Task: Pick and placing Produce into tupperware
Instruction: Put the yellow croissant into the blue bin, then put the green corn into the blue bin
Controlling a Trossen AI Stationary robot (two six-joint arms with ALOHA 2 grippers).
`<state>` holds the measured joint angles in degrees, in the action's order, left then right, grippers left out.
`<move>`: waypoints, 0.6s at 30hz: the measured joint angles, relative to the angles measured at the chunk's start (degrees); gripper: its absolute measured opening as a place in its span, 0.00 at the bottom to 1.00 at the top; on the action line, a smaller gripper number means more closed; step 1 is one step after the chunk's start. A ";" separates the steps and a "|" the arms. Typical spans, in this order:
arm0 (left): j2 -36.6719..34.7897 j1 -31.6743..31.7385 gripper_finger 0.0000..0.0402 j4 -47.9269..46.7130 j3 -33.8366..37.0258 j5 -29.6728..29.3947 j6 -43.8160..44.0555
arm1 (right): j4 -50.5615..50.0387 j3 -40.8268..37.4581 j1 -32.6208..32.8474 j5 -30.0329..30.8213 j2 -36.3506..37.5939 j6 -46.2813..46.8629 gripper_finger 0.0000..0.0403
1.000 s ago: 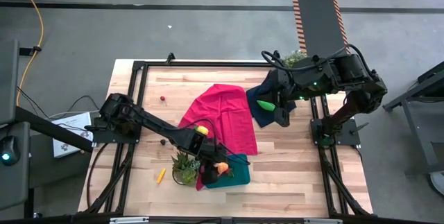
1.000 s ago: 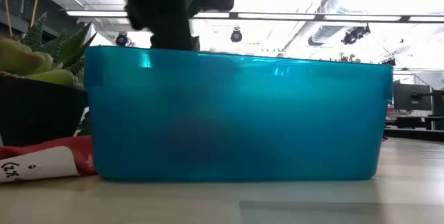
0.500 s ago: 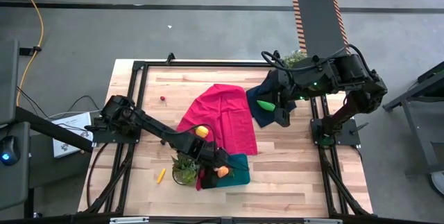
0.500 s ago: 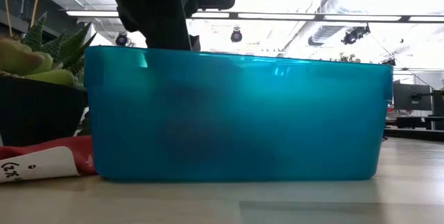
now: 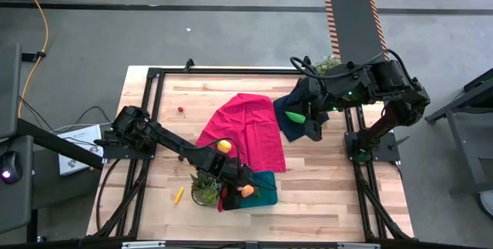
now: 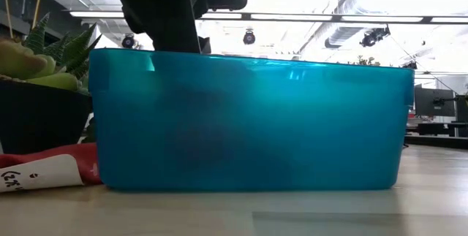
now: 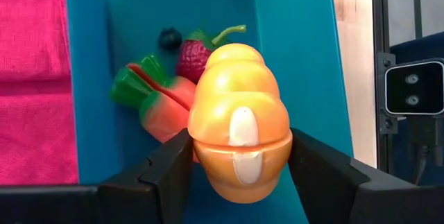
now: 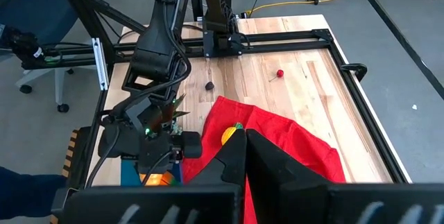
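Note:
My left gripper [image 5: 245, 190] hangs over the left part of the teal tupperware [image 5: 264, 181], holding an orange-yellow lobed produce piece [image 7: 239, 123]. In the tupperware lie a red-orange carrot [image 7: 163, 102], a dark red berry [image 7: 194, 57] and a small dark ball [image 7: 169, 39]. A yellow piece [image 5: 223, 146] rests on the pink-red cloth [image 5: 250, 129]. A green oval [image 5: 294, 116] lies on the navy cloth [image 5: 296, 126] under my right gripper [image 8: 246, 148], which is shut and raised at the far right. A thin yellow stick [image 5: 179, 195] lies on the wood. My left gripper pinches the orange-yellow piece by its two opposite sides [image 7: 202, 151], one finger [image 7: 166, 172] on each side. The fingers come slanting down from the table's left. The piece hangs clear above the tupperware's floor, over the carrot.
A potted plant [image 5: 205, 186] stands right beside the tupperware's left wall, close to my left arm. A small red berry [image 5: 180, 110] and a dark one [image 5: 179, 156] lie on the wood at the left. The low view shows the tupperware's wall [image 6: 248, 119] and the plant [image 6: 36, 61].

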<state>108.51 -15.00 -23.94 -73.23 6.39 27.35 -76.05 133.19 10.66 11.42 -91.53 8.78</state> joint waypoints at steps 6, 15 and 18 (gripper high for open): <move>0.00 -0.02 0.57 0.04 0.00 0.00 0.01 | 0.00 0.00 0.00 0.00 0.00 -0.02 0.00; -0.04 -0.02 0.60 0.11 0.00 0.00 0.02 | 0.00 0.00 0.02 0.00 -0.02 -0.24 0.00; -0.04 -0.01 0.58 0.11 0.00 0.00 0.02 | 0.00 -0.02 0.02 0.00 -0.02 -0.24 0.00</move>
<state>108.47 -15.01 -23.83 -73.23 6.39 27.38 -76.05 133.16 10.68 11.42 -91.55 8.54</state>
